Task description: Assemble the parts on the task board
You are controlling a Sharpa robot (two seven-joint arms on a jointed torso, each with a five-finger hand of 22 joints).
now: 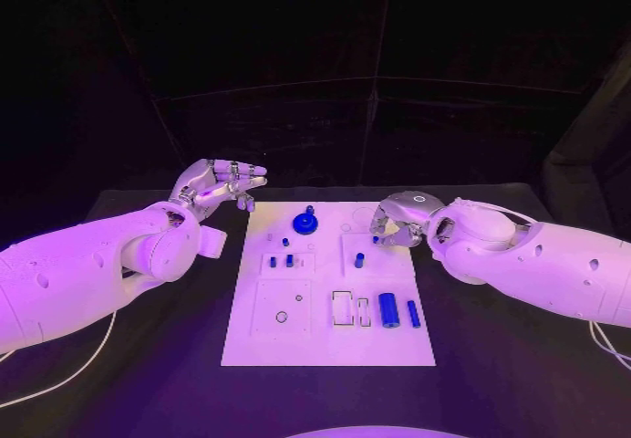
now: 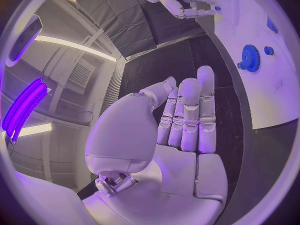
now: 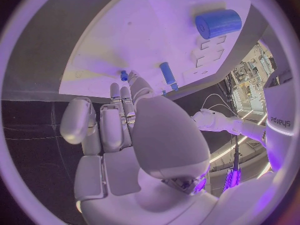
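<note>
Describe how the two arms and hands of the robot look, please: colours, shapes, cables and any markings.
Both arms are thick, rounded white shells with small dark holes. The left hand and the right hand are silver, with many jointed fingers; the wrist views show smooth pale pads on palm and fingers. A thin white cable hangs under the left arm. The word "Sharpa" is printed on the left arm.

right robot hand (image 1: 398, 222) fingertips hide whether they pinch the small blue part (image 1: 375, 240).
</note>
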